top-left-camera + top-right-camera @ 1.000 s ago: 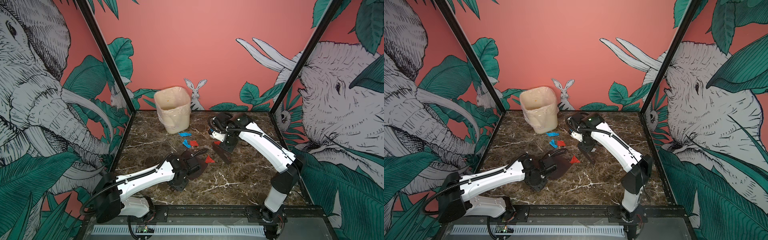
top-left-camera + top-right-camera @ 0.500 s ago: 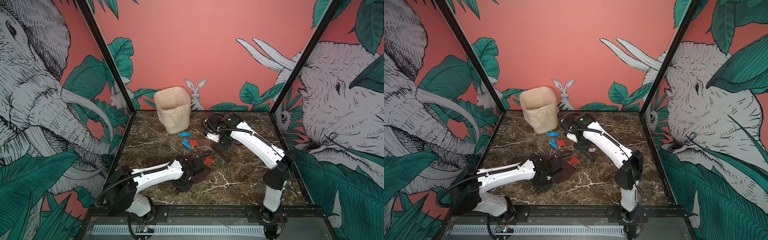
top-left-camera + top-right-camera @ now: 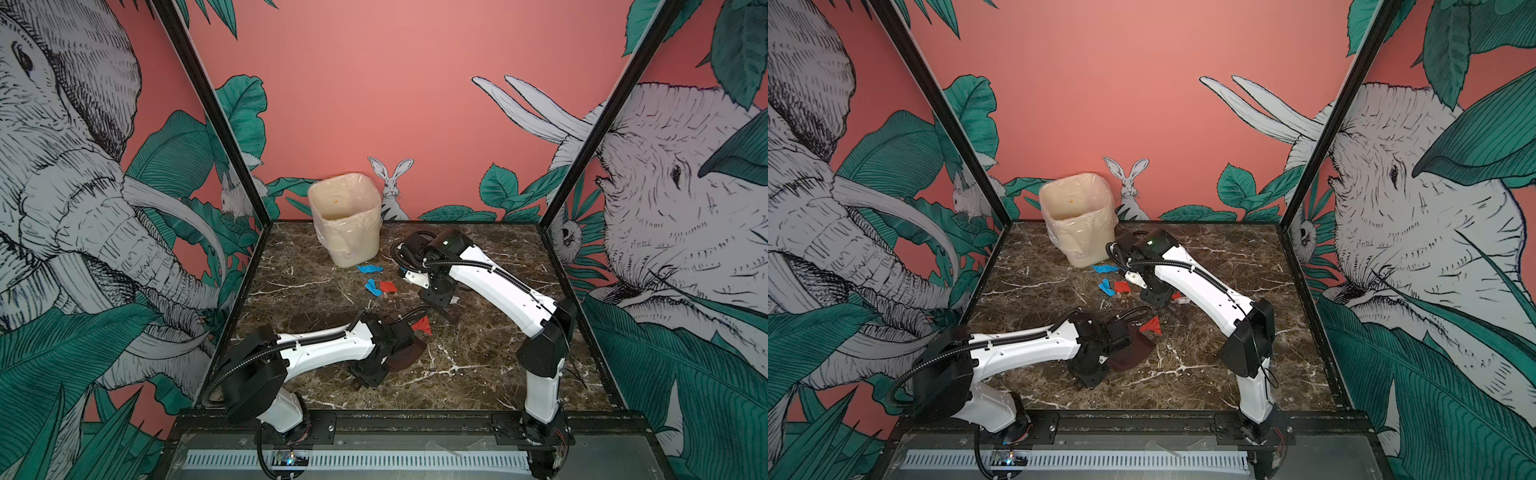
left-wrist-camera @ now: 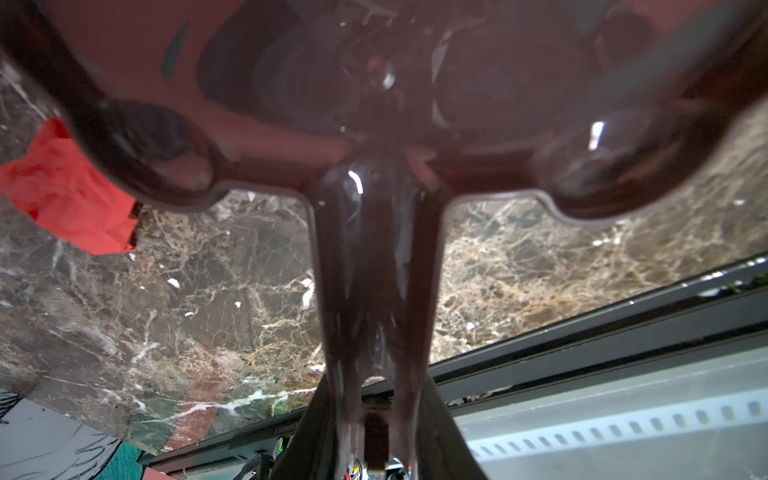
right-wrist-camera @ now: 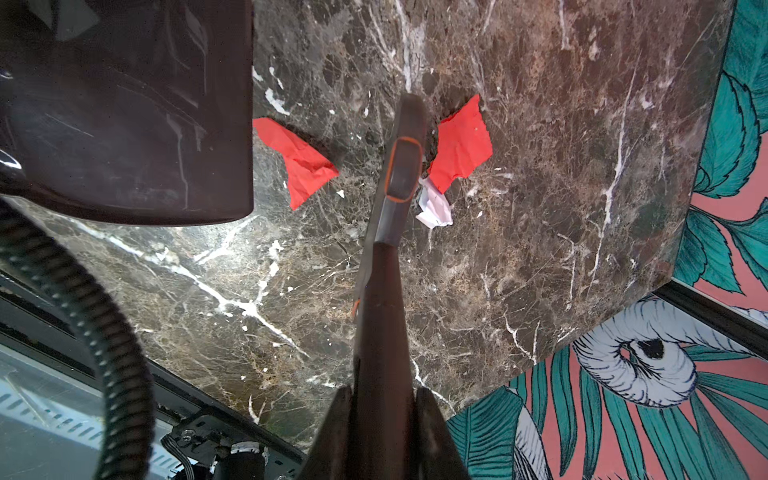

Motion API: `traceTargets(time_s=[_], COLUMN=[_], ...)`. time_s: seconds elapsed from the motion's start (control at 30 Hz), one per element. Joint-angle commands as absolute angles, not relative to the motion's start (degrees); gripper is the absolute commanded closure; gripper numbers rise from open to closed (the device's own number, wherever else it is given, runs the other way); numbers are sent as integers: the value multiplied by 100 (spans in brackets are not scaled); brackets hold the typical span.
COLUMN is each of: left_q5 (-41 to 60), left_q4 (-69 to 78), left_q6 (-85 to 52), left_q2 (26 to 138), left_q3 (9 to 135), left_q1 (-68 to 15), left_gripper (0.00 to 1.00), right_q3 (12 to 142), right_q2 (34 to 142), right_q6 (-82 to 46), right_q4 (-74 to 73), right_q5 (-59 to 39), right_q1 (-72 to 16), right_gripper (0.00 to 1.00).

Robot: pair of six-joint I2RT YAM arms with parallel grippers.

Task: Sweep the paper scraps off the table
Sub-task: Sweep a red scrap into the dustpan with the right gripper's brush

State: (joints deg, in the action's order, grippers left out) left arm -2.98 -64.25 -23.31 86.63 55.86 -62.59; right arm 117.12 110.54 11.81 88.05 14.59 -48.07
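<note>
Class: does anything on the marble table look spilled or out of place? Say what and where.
Yes: small torn red, blue and white paper scraps lie strewn over the dark brown marble table, in front of the cream plastic-lined bin, not inside it.

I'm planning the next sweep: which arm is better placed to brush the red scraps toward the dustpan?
Right, probably. The right gripper is shut on the brush, whose tip sits between two red scraps beside a white scrap. The left gripper only holds the dustpan.
</note>
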Motion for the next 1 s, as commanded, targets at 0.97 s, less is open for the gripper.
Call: traceTargets(time_s=[0.97], left_q5=[-106], left_q4=[-6741], left_q6=[-2509], left_q2=[8321], left_q3=[5651], left_q1=[-6705], left_gripper=[100], right_q3=[11628], right_q2=[11206], right_q6=[1093], right_q4=[8954], right_q5=[1476], right_q1=[-4918], right_gripper=[100])
